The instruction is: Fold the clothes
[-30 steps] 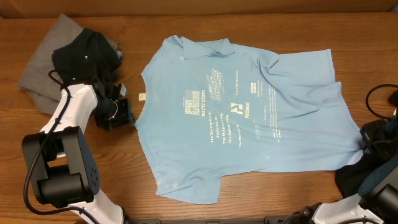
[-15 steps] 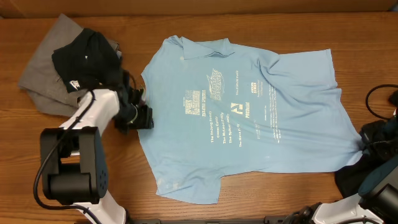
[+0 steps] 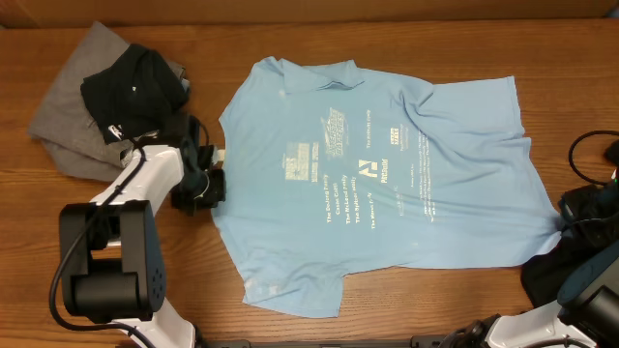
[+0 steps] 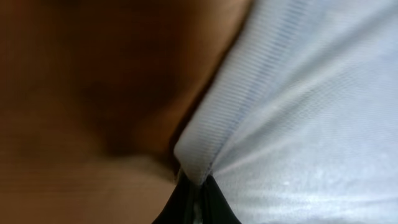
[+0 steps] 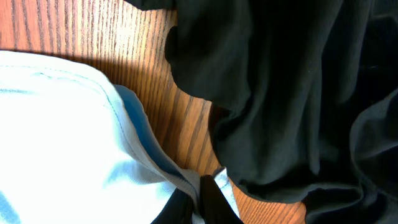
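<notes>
Wooden table carries the light blue T-shirt spread flat at centre, with a grey shirt and a black shirt heaped far left. The left gripper pinches the blue shirt's left edge, and the right gripper pinches its right edge.

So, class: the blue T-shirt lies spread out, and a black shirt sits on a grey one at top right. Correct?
No: the overhead view shows the black shirt on the grey shirt at top left. The blue T-shirt does lie spread out.
</notes>
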